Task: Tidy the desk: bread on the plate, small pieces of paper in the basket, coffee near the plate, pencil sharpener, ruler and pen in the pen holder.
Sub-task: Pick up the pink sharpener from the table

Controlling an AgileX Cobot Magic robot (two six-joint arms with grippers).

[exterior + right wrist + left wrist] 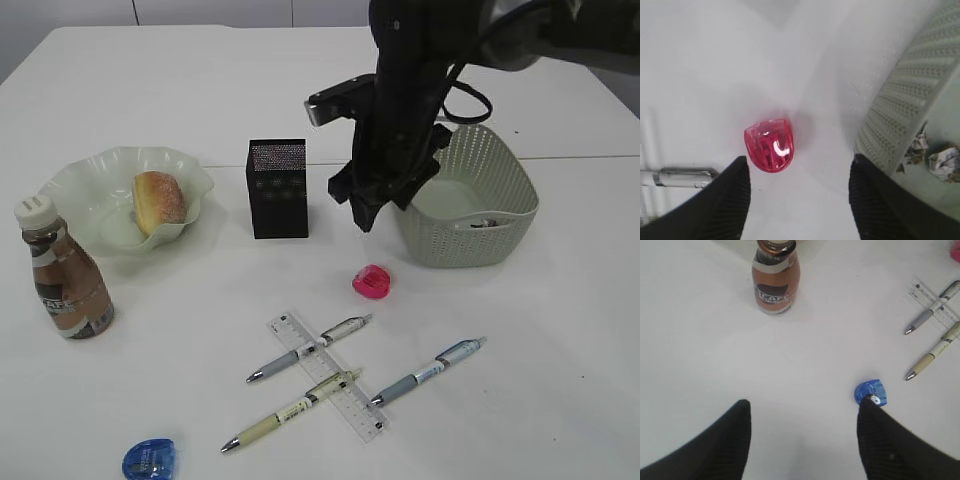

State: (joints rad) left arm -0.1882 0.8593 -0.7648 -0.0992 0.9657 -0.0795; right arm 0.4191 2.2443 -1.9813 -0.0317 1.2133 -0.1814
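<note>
Exterior view: white counter (150,80) w/ bread (158,201) lying in the pale green plate (75,195) at left; coffee (62,273) upright just in front of the plate. Black pen holder (277,188) stands centre, apart from the basket (478,200) at right. Right arm hangs above the gap btw. pen holder and basket; pink sharpener (372,281) lies on the counter just below it. Ruler (328,375) lies near front, two pens (308,348) crossing over it, a third pen (428,371) beside it at right. Blue sharpener (149,459) at front-left edge. Left wrist view: left gripper (802,415) spread, empty, above bare counter; blue sharpener just at its right fingertip (871,407), contact unclear; coffee ahead. Right wrist view: right gripper (797,175) spread, empty, over the pink sharpener, which sits nearer its left fingertip (737,170); basket wall beside the right fingertip; small pieces of paper (935,157) lie inside the basket.
</note>
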